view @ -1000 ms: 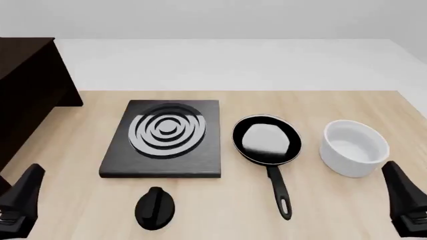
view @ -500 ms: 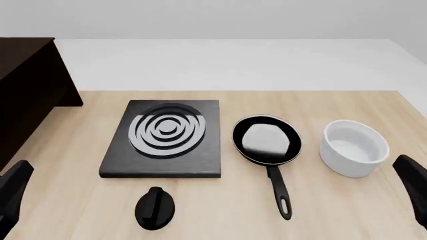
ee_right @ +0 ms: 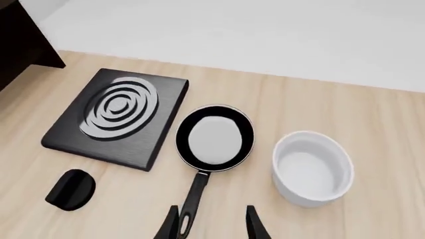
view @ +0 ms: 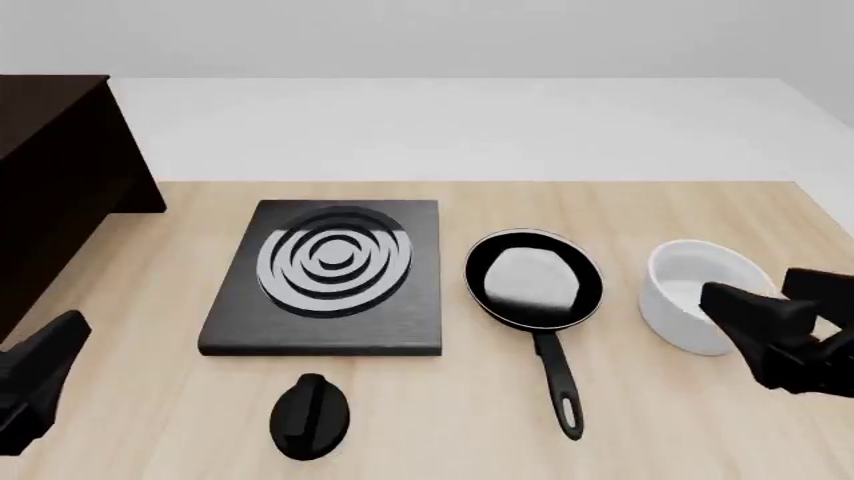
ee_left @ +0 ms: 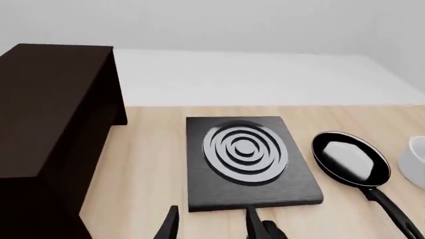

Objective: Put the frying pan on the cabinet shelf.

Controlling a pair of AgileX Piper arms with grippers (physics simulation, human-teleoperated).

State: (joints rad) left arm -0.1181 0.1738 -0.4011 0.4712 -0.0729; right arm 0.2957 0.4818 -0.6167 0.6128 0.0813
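Observation:
The frying pan (view: 534, 279) lies flat on the table between the stove plate and the white bowl, its long handle (view: 558, 380) pointing toward me. In the right wrist view the frying pan (ee_right: 214, 137) is ahead of my right gripper (ee_right: 211, 225), which is open, with the handle's end near one fingertip (ee_right: 171, 224). From the front, the right gripper (view: 771, 322) hovers beside the bowl, right of the pan. My left gripper (view: 34, 385) is low at the near left, open and empty (ee_left: 211, 226). The cabinet shelf (ee_left: 47, 99) is the dark flat board at the far left.
A square black stove plate (view: 327, 275) with grey rings sits left of the pan. A black knob (view: 311, 415) lies in front of the plate. The white bowl (view: 694, 290) stands right of the pan, partly behind my right gripper. The cabinet (view: 54, 170) fills the left edge.
My right gripper rose from the bottom right corner and moved left, toward the bowl. The left gripper shifted left, then came back right and up slightly. The pan has not moved.

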